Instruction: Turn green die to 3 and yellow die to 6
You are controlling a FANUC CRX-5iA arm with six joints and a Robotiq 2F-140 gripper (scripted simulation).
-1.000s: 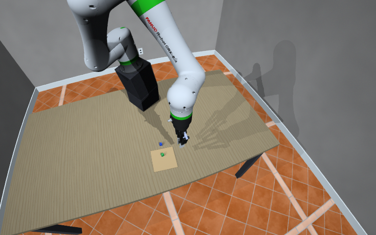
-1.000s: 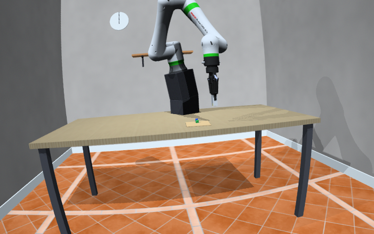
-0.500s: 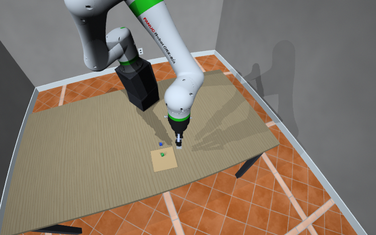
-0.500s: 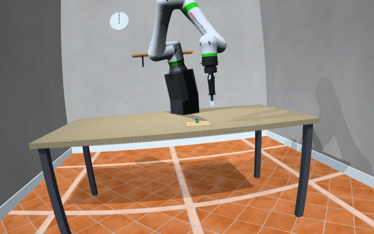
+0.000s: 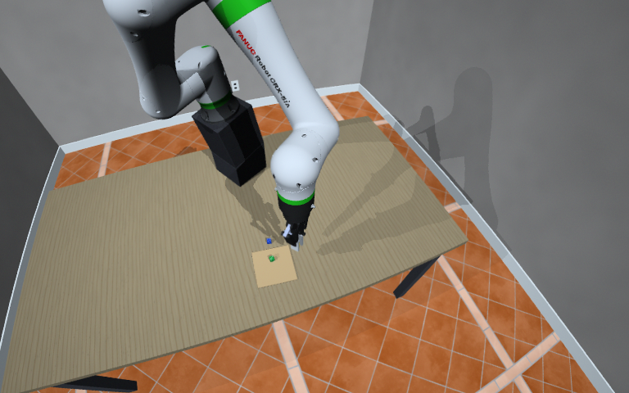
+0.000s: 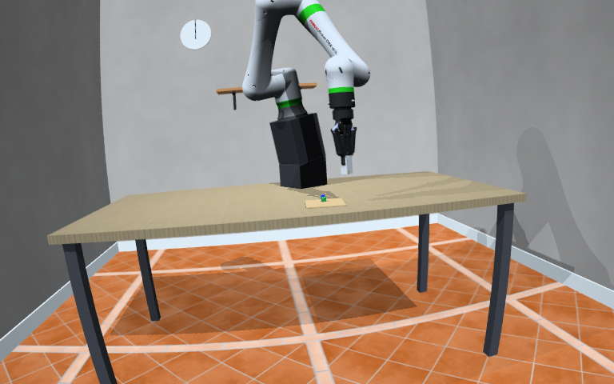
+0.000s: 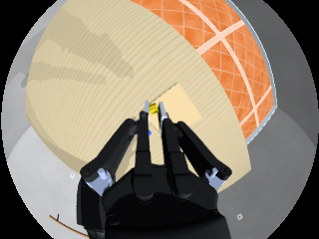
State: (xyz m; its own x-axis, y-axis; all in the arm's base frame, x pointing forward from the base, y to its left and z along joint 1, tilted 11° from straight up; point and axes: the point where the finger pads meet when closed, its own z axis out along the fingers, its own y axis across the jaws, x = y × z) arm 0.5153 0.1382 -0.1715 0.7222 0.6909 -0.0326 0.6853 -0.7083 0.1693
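Observation:
My gripper point(image 5: 296, 245) point(image 6: 346, 169) point(image 7: 153, 107) is shut on the yellow die point(image 7: 154, 109) and holds it above the table, near the mat's back right corner in the top view. The yellow die shows several dark pips in the wrist view; its face numbers are too small to tell. The green die point(image 5: 271, 258) point(image 6: 323, 199) sits on the tan mat point(image 5: 278, 274) point(image 6: 336, 204) point(image 7: 183, 106), toward its back edge; it does not show in the wrist view. The blue die point(image 5: 269, 241) point(image 6: 322, 194) point(image 7: 150, 132) lies on the table just behind the mat. Its pips are unreadable.
The wooden table point(image 5: 138, 277) point(image 6: 203, 213) point(image 7: 110, 95) carries the mat and the dark robot pedestal point(image 5: 238, 152) point(image 6: 301, 149) behind it. The table's front edge runs in front of the mat. The arm's shadows fall across the table.

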